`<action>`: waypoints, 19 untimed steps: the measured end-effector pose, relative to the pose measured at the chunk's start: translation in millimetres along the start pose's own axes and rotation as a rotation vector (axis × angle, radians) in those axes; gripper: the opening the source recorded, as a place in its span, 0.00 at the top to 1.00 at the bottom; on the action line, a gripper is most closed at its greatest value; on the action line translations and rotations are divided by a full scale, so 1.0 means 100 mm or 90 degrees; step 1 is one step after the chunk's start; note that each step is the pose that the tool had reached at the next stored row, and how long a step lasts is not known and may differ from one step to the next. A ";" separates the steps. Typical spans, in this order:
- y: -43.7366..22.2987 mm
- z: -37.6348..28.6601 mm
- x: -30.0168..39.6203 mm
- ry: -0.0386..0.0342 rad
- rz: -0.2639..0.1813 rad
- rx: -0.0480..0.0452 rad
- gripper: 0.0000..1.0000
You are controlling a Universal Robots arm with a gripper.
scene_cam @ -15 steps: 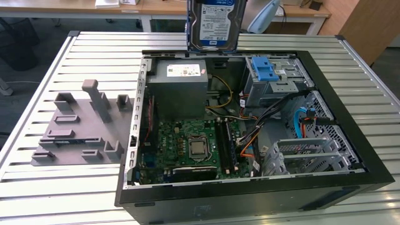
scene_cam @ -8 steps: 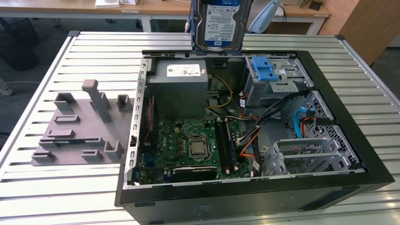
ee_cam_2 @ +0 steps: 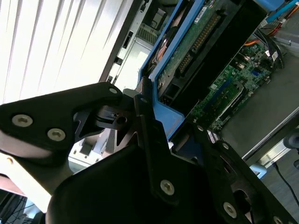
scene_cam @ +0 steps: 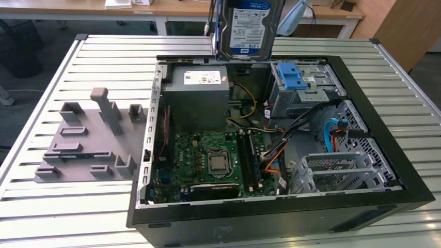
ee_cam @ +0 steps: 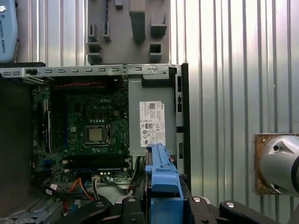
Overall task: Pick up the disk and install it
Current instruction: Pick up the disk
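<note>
Gripper (ee_cam_2: 170, 133) clamps the disk (scene_cam: 251, 26) by its blue side rails, held upright above the computer case (scene_cam: 276, 223), over the case's power supply (scene_cam: 200, 95) end. Pickup done; install left, disk not yet inside case.

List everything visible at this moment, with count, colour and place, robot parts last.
silver-grey metal disk: one, blue-and-white label, blue side rails; held upright above the case.
black open computer case: one, on the table.
grey metal box with white sticker: one, inside the case.
green circuit board: one, on the case floor.
blue plastic latch piece: one, on the drive bay.
grey plastic fixture: one, on the table, exterior view's left of the case.
slatted metal table: one, silver, under everything.
black gripper: one, shut on the disk.
</note>
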State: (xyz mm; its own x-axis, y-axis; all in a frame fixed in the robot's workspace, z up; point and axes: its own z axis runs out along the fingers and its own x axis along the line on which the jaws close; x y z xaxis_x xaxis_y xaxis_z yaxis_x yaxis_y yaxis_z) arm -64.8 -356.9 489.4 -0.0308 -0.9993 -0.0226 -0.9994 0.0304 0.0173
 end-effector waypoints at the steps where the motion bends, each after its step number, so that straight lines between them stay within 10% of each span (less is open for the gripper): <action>1: -0.006 0.000 0.008 -0.0001 0.000 0.0000 0.64; 19: -0.074 -0.004 0.193 -0.0001 0.000 0.0000 0.64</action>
State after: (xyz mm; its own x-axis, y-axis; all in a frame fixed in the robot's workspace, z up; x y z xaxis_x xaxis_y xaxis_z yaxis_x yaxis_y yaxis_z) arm -57.9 -376.4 489.3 -0.0312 -0.9993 -0.0227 -0.9994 0.0308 0.0173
